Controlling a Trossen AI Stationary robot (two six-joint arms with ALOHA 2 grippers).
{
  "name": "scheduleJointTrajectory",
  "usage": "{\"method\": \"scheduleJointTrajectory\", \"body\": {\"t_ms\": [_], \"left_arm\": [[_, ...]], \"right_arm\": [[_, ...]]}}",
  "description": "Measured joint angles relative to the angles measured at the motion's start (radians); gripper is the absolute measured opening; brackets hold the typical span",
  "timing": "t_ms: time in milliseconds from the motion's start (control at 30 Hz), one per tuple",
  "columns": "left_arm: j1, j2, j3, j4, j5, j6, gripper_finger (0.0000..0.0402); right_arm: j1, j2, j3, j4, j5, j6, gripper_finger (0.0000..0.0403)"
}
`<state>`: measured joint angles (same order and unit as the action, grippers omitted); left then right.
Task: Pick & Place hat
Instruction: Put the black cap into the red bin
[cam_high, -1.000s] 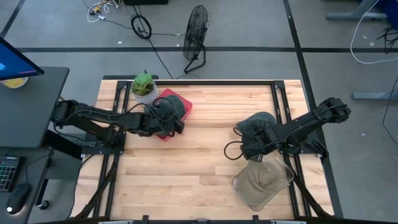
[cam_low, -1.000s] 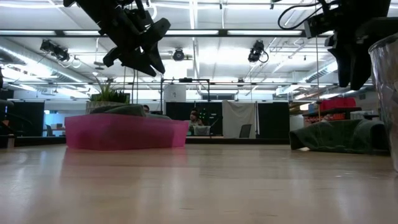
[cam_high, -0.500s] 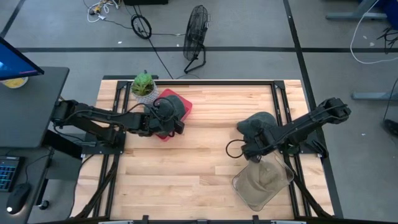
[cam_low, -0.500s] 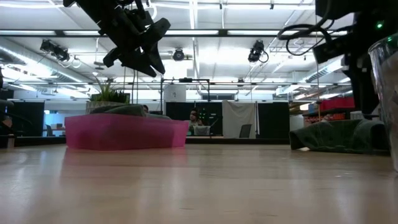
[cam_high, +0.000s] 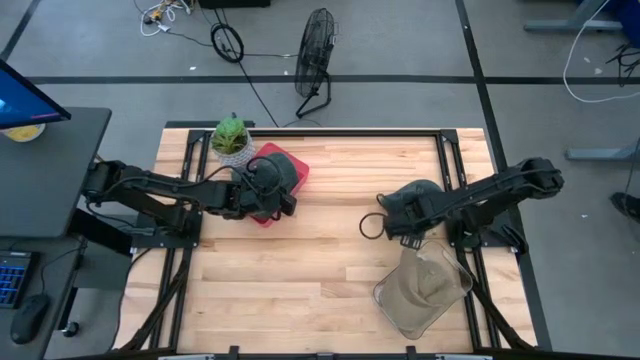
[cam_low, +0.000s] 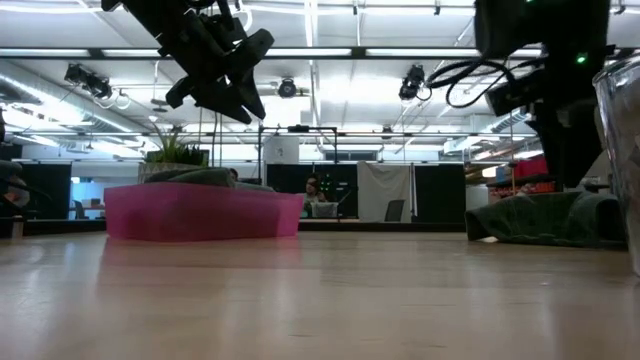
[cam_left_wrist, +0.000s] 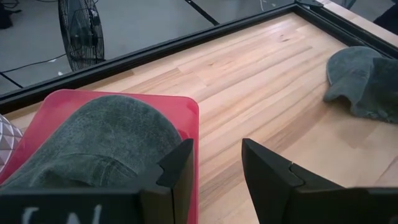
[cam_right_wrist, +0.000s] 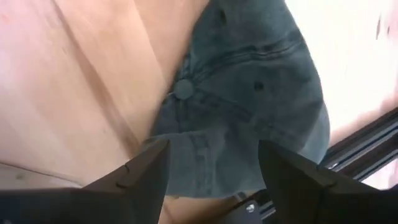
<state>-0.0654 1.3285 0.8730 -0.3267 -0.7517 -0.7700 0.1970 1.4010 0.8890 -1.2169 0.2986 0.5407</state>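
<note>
A grey-green hat (cam_high: 422, 189) lies crown-up on the wooden table near its right edge; it also shows in the low view as the hat (cam_low: 545, 218) and in the right wrist view as the hat (cam_right_wrist: 249, 93). My right gripper (cam_high: 392, 222) (cam_right_wrist: 211, 163) hovers open above it, with one finger over each side of its near part. A second dark hat (cam_left_wrist: 93, 137) rests in a pink tray (cam_high: 297, 162). My left gripper (cam_left_wrist: 214, 165) (cam_low: 215, 75) hangs open above that tray's right rim.
A clear plastic container (cam_high: 425, 290) holding a tan hat stands near the table's near right corner, just toward the near edge from my right gripper. A potted plant (cam_high: 232, 138) sits beside the pink tray at the far left. Bare wood stretches across the table's middle.
My right gripper has come down a little over the grey-green hat. The hat has stayed where it was.
</note>
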Motion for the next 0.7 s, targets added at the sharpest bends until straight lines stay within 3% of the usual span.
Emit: {"method": "scheduleJointTrajectory", "body": {"t_ms": [133, 300, 700], "left_arm": [[0.0, 0.0, 0.0, -0.004, 0.0, 0.0, 0.0138], [0.003, 0.0, 0.0, -0.008, 0.0, 0.0, 0.0138], [0.008, 0.0, -0.001, -0.008, -0.001, 0.053, 0.0138]], "right_arm": [[-0.068, 0.0, 0.026, 0.05, -0.12, 0.032, 0.0246], [-0.11, 0.0, 0.072, 0.045, -0.132, -0.021, 0.0246], [-0.339, 0.0, 0.001, 0.061, 0.051, -0.013, 0.0246]]}}
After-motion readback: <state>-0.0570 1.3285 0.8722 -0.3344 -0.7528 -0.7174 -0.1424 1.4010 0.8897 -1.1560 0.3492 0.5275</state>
